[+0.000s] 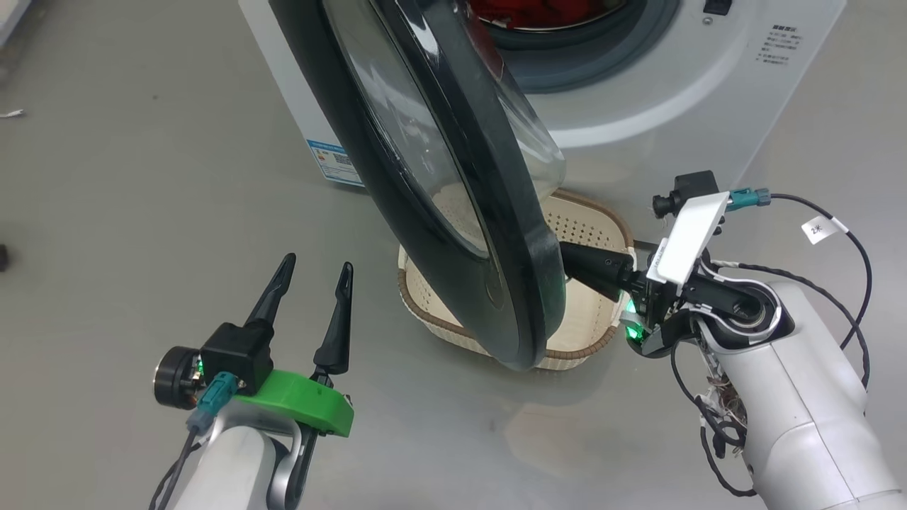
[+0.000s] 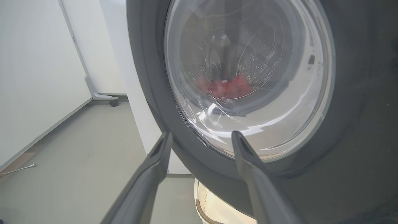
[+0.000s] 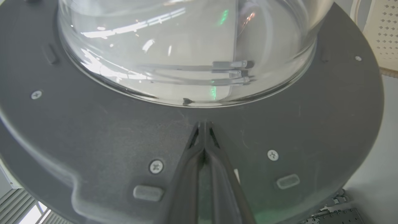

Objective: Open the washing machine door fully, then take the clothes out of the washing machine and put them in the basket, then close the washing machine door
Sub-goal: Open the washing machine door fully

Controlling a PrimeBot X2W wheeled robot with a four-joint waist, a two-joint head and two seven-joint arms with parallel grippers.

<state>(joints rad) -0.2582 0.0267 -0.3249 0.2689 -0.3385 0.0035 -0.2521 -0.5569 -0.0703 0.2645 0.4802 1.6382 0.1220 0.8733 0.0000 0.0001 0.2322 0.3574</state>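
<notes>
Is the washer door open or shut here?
Open: the round black-rimmed glass door stands swung out from the white washing machine, drum mouth exposed.

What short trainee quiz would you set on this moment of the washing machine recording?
1. True or false: the clothes already lie in the basket.
2. Pick one. The right pincer is: A) open, clear of everything; B) shut, tips at the inner face of the washing machine door; C) shut on a basket handle.
3. Fill in: the left pincer stands ____ (open or shut).
Key: 1 false; 2 B; 3 open.
</notes>
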